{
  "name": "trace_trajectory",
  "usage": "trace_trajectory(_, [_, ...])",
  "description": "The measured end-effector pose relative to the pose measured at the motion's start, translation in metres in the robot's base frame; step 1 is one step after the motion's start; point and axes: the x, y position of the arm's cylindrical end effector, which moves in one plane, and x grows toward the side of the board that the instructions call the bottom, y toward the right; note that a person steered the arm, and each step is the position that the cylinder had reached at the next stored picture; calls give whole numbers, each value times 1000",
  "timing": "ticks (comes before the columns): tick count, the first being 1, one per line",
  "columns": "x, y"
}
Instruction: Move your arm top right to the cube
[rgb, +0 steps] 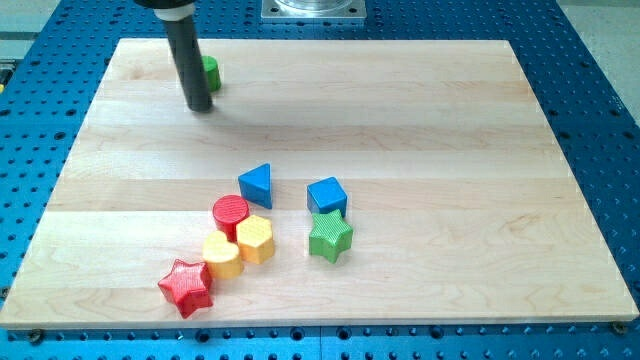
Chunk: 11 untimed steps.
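Blue cube (327, 194) touches green star (330, 236), blue triangle (256, 183) near; my tip (201, 107), without jaws, well apart beside green block (209, 72).

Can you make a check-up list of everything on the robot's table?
Surface: pale wooden board on a blue perforated bench.
Job's things: blue cube near the middle, touching the green star below it.
Clutter: blue triangle, red cylinder, yellow hexagon, yellow heart, red star; a green block, shape unclear, half hidden behind the rod.
Grippers: none; my tip is at the view's top left, beside the green block, far from the cube.
Cables: nothing seen.
Surroundings: metal plate at the view's top.
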Motion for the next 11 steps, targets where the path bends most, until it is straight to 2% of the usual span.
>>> trace_trajectory(1, [-33,28])
trace_trajectory(3, [-68,4])
trace_trajectory(4, [-27,-56])
trace_trajectory(5, [0,-79])
trace_trajectory(6, [-23,-119])
trace_trajectory(7, [-42,-95])
trace_trajectory(8, [-9,-66])
trace_trajectory(9, [-31,-32])
trace_trajectory(10, [-44,-52])
trace_trajectory(11, [-24,-12])
